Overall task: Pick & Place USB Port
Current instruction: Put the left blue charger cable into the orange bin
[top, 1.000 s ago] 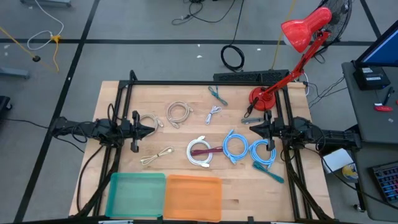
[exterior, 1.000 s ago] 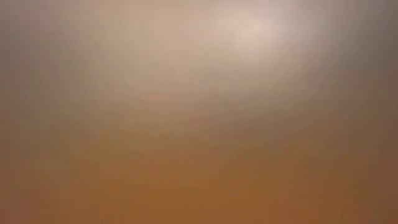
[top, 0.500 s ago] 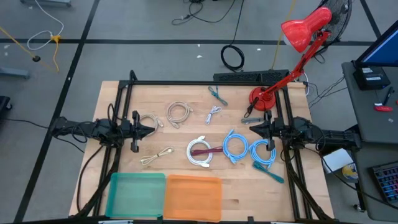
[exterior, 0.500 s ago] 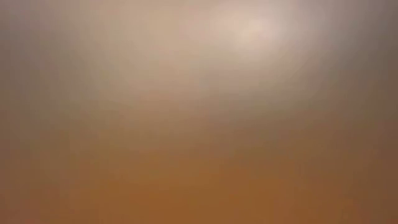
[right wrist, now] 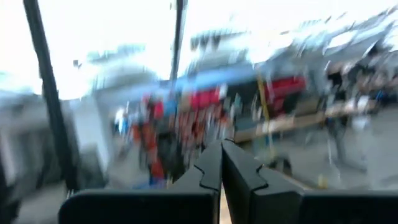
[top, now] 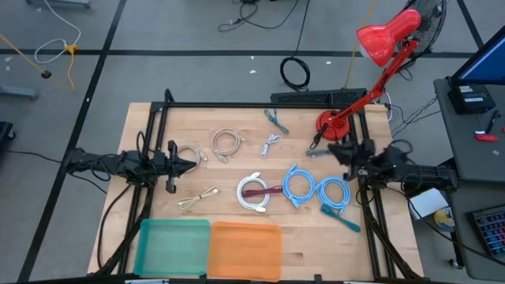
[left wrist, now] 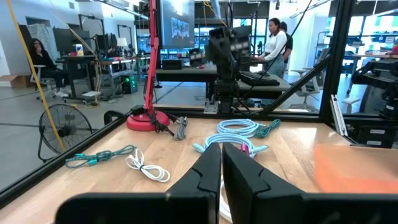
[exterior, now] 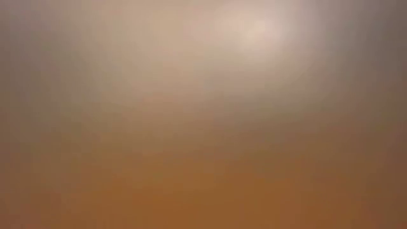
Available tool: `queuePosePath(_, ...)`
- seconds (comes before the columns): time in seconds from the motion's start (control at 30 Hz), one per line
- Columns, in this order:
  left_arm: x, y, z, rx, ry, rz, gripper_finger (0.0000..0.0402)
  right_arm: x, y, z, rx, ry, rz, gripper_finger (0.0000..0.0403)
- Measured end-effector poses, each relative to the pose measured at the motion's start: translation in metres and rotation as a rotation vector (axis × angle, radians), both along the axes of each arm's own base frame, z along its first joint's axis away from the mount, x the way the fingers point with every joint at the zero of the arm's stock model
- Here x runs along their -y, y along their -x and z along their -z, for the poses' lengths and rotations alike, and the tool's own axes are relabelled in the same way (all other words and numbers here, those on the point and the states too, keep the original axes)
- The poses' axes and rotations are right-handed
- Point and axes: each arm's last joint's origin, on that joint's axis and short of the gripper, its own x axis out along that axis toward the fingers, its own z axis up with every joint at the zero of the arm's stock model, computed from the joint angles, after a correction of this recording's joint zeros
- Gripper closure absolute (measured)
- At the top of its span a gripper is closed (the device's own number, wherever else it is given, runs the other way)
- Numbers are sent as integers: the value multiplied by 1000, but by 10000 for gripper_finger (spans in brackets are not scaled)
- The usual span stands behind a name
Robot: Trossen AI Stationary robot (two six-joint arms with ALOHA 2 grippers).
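The right gripper [top: 341,148], closed and empty, has been swung toward twelve o'clock from the blue cables [top: 316,188]; no cable is picked yet.

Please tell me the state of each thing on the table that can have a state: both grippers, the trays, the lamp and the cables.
left gripper: shut, holds nothing, at table's left edge.
right gripper: shut, holds nothing, near the lamp base.
green tray: nothing inside.
orange tray: nothing inside.
red lamp: upright, whether lit cannot be told.
white cable: coiled, lying flat.
two blue cables: coiled, side by side.
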Motion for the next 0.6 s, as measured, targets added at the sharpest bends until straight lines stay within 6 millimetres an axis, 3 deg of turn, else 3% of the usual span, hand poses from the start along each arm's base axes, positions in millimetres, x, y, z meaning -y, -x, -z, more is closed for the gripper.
queuePosePath(0.2, 0, 0, 0, 0, 0, 0, 380, -1, 10, -17, 232, -80, -51, 403)
queuePosePath(0.6, 0, 0, 0, 0, 0, 0, 380, 0, 12, -19, 251, -72, -18, 403)
